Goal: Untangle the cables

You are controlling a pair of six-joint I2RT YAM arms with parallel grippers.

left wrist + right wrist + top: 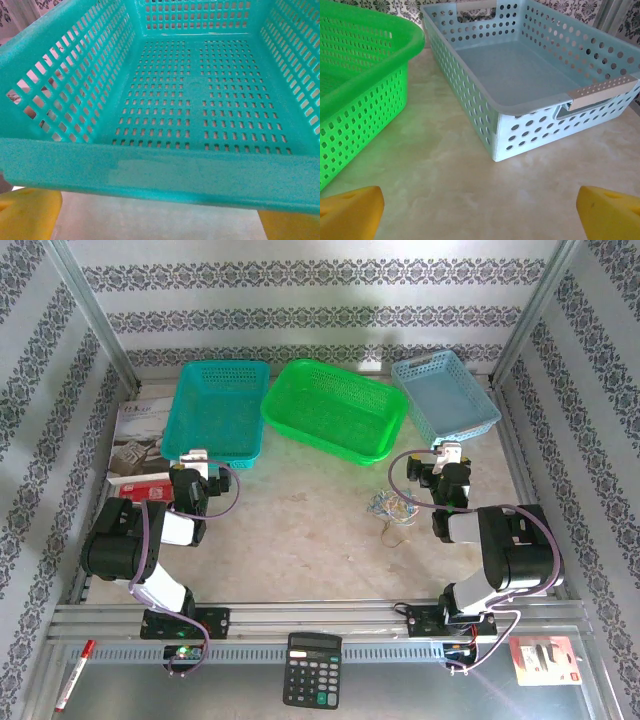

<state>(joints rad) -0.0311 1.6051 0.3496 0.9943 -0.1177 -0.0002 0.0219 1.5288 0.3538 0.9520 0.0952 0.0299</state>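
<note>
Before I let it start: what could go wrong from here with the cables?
1. The cables lie beside the right arm, behind the open right gripper, which faces the light blue basket: reaching back may drag the tangle.
2. The open left gripper sits close to the teal basket: a forward move could shove it.

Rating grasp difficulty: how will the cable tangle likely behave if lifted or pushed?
The cables look thin and loosely looped, so probably floppy and light. They are intertwined, so lifting one strand likely drags the rest. On the smooth table the tangle would probably slide when pushed.
</note>
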